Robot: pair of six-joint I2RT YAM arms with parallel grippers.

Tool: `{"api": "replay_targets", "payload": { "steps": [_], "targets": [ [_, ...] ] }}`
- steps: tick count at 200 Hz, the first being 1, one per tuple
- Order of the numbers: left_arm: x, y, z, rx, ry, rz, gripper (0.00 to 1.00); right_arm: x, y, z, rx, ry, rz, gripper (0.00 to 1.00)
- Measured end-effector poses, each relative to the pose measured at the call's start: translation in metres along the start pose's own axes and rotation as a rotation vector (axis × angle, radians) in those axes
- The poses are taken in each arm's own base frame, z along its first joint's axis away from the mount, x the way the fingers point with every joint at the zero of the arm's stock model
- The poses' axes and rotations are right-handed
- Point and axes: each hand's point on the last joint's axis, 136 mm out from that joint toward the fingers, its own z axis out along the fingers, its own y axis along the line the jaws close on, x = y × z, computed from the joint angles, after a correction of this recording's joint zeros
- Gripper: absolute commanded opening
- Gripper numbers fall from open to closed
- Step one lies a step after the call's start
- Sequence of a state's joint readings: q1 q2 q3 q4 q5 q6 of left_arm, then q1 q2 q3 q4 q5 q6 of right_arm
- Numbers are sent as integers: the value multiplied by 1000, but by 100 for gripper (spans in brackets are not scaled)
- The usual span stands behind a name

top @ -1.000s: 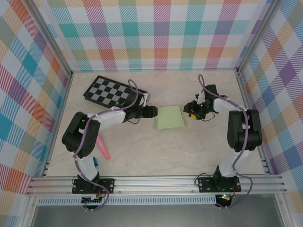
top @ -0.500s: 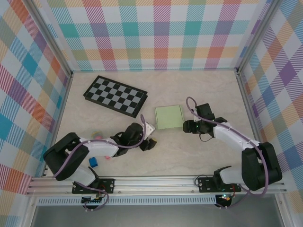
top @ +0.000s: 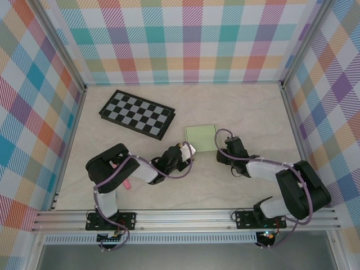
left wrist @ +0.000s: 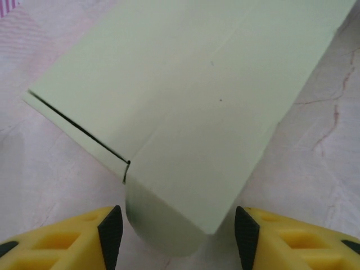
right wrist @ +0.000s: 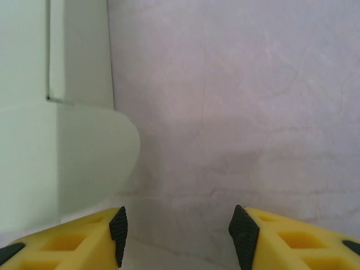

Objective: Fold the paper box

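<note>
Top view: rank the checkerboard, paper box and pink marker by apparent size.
Largest: checkerboard.
Next: paper box, folded, clearly smaller.
Smallest: pink marker, though it is partly hidden, so its full length is unsure.

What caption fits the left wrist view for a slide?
Left gripper open, straddling the rounded tab of the paper box on the marbled table.
</note>
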State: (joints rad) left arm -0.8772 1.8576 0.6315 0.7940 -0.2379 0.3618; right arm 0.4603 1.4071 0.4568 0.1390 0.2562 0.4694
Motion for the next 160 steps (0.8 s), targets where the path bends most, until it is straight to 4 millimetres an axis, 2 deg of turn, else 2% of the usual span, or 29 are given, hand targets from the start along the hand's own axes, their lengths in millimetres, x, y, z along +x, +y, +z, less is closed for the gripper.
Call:
{"api": "replay_targets", "payload": {
  "steps": [14, 27, 64, 68, 86, 100, 128, 160],
  "targets": [
    [0, 2, 1, -15, -3, 1, 50, -3, 1, 2, 4, -17, 2, 53],
    [-1, 4, 2, -26, -7, 5, 42, -6, 2, 3, 2, -30, 2, 53],
    [-2, 4, 11, -40, -4, 19, 30, -8, 4, 5, -13, -59, -1, 52],
    [-2, 4, 11, -41, -5, 21, 26, -9, 4, 5, -14, -61, -4, 52],
    [-6, 8, 13, -61, -10, 19, 24, -9, 4, 5, -17, -61, -7, 52],
    [-9, 11, 14, -75, -13, 14, 15, -9, 6, 5, -25, -60, -7, 52],
    [-11, 18, 15, -92, -7, -5, 14, -8, 9, 1, -47, -49, -7, 53],
    [-17, 27, 9, -99, 7, -47, 14, -14, 13, -17, -72, -65, -1, 55]
  ]
}}
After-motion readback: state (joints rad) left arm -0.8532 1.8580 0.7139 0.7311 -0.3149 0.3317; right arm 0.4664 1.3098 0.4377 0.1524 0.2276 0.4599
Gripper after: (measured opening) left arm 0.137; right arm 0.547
